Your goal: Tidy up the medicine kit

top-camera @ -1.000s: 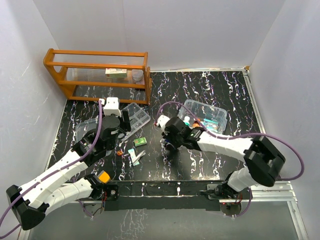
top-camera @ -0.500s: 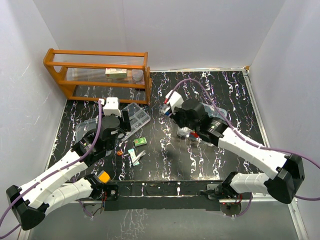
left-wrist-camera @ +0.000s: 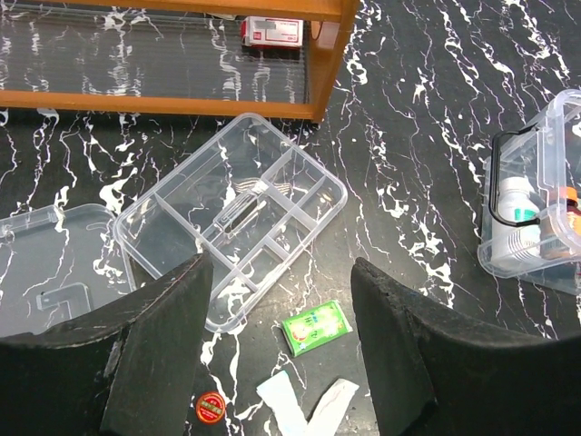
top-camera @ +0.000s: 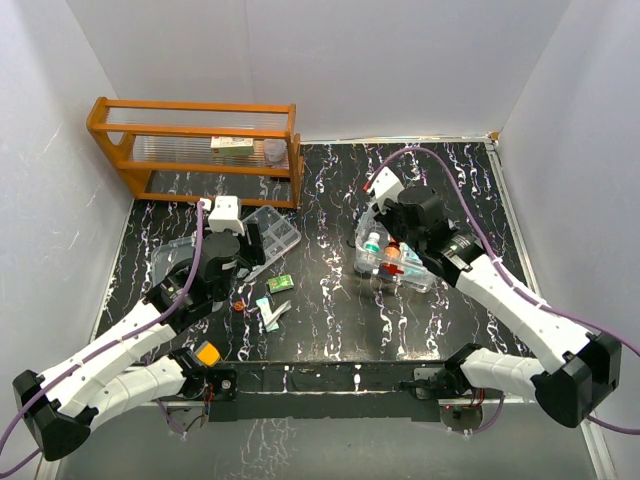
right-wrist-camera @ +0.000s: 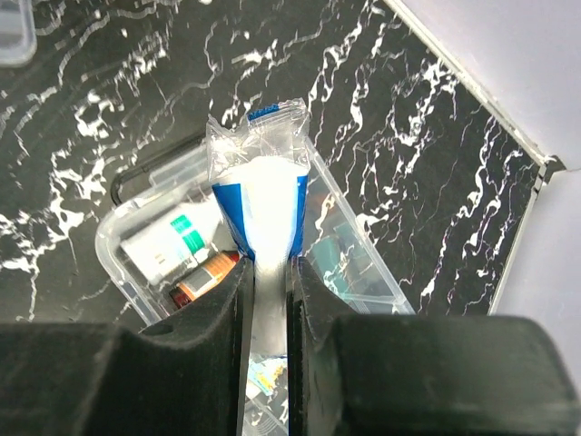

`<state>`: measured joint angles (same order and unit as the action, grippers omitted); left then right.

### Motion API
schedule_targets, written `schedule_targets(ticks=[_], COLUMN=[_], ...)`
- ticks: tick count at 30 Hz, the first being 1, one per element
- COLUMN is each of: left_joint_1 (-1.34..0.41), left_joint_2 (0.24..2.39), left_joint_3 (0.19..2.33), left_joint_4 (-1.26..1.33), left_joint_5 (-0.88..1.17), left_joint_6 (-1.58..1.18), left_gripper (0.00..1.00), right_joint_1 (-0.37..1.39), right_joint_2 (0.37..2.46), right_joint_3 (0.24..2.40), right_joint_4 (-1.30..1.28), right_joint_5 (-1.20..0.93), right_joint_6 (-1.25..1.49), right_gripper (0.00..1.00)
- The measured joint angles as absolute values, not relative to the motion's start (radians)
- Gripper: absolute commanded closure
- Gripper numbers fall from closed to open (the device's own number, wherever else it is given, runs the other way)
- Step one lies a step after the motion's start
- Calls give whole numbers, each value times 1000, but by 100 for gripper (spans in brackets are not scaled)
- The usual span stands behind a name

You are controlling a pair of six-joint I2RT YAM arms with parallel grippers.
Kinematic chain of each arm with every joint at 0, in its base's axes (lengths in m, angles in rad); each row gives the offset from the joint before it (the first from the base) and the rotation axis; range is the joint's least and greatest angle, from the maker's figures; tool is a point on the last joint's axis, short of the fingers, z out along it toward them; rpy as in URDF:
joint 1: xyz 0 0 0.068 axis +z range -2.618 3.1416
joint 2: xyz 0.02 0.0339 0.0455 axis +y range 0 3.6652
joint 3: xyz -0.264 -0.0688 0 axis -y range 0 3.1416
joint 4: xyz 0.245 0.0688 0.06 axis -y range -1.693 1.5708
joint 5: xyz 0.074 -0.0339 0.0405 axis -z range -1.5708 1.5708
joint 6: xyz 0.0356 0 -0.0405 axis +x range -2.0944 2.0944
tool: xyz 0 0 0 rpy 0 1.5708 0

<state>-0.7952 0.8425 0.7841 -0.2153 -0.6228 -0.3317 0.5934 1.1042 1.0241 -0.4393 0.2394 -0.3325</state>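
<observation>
While tight on packet (right-wrist-camera: 259, 173), right end effector (right-wrist-camera: 268, 271) above clear box (right-wrist-camera: 111, 254).

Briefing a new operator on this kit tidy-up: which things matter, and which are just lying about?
Job: box, tray, lid, packet in right gripper, green sachet, white strips, red disc.
Lying about: rack, carton on it.
</observation>
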Motion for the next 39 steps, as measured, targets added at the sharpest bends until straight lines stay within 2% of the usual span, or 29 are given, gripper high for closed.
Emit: schedule_targets(ticks=[7,18,26,39], left_joint_1=[-795,-795,-795,-795], left_joint_2=[842,862,914,986], left_joint_3=[783,772,772,772], left_joint_4=[-212,-194,-179,-162], left_joint_5=[-594,-541,-517,-504], left_joint_6=[-343,-352,-352,-348], left_gripper=[38,38,38,38], right_joint_1=[524,342,309,337], right_joint_2=[1225,1548,1694,1714], right_joint_3=[1032,1254,1283,1198], right_joint_4=[-489,-694,-711,-501], right_joint_5=[200,-77,-81,43], right_joint_6=[-392,-525,-568,-675], right_gripper=[95,97,95,74])
